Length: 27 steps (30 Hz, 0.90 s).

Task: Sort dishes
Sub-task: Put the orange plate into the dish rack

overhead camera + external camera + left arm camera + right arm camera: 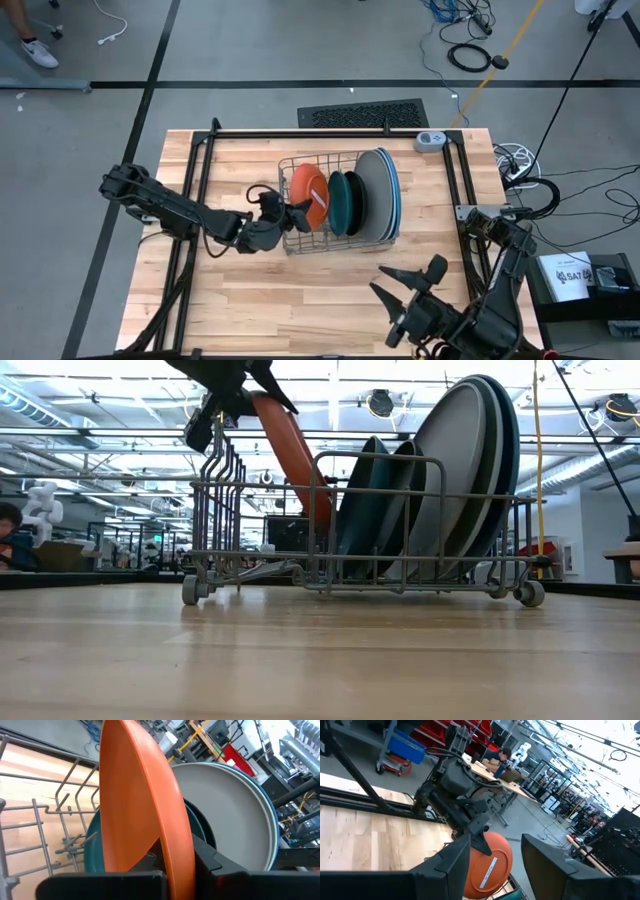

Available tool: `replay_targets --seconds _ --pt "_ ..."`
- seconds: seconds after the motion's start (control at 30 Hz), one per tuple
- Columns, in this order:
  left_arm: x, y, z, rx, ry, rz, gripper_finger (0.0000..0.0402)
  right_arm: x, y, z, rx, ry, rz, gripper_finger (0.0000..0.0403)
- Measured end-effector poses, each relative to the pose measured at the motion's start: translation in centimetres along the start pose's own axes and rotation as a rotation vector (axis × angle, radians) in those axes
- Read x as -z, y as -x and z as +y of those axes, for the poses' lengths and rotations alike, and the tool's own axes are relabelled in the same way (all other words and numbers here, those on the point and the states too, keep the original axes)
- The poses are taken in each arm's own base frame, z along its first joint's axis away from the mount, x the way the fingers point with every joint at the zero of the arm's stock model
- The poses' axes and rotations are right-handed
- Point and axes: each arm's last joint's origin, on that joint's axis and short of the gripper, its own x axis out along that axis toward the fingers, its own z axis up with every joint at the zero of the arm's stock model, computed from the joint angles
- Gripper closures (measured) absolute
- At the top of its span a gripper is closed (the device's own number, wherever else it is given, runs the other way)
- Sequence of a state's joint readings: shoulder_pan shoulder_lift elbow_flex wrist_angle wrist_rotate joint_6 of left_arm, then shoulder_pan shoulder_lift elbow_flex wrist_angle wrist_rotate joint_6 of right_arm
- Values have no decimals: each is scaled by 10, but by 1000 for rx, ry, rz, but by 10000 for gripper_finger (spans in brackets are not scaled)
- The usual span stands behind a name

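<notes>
The wire dish rack point(340, 205) stands mid-table. In it, on edge, stand a dark teal plate point(340, 203), a black one behind it, then the large grey point(372, 192) and blue plates point(393, 188); they also show in the low view point(450, 470). My left gripper point(292, 215) is at the rack's left end, shut on the orange plate point(308, 193). My right gripper point(385, 282) is open and empty near the table's near edge, right of centre. My left gripper pinches the orange plate's upper rim point(175, 855) between its two fingers, one finger point(205, 862) on each face. It comes from the table's left, slanting down. The plate tilts, its top toward the left, its lower edge point(320, 510) down inside the rack.
The rack's upright tines point(215, 470) stand free at its left end, under my left gripper. A small white device point(430, 140) lies at the table's far right corner. Bare wood point(300, 300) lies between the rack and the near edge.
</notes>
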State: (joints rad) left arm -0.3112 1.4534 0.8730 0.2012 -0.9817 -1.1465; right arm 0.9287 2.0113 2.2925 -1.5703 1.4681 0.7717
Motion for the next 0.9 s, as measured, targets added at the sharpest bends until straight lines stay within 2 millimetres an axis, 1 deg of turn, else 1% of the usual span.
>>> replay_targets --seconds 0.27,0.4,0.6,0.83,0.9 --pt "5 11 -3 22 -15 28 370 0 1 0 -3 -11 0 234" --pt "7 10 3 -15 -69 41 370 0 1 0 -3 -10 0 234" --pt "13 7 6 -28 -41 50 370 0 1 0 -2 -10 0 234" --pt "12 5 0 12 20 38 370 0 0 0 0 -9 0 234" --pt "13 5 0 13 12 38 370 0 0 0 0 -9 0 234"
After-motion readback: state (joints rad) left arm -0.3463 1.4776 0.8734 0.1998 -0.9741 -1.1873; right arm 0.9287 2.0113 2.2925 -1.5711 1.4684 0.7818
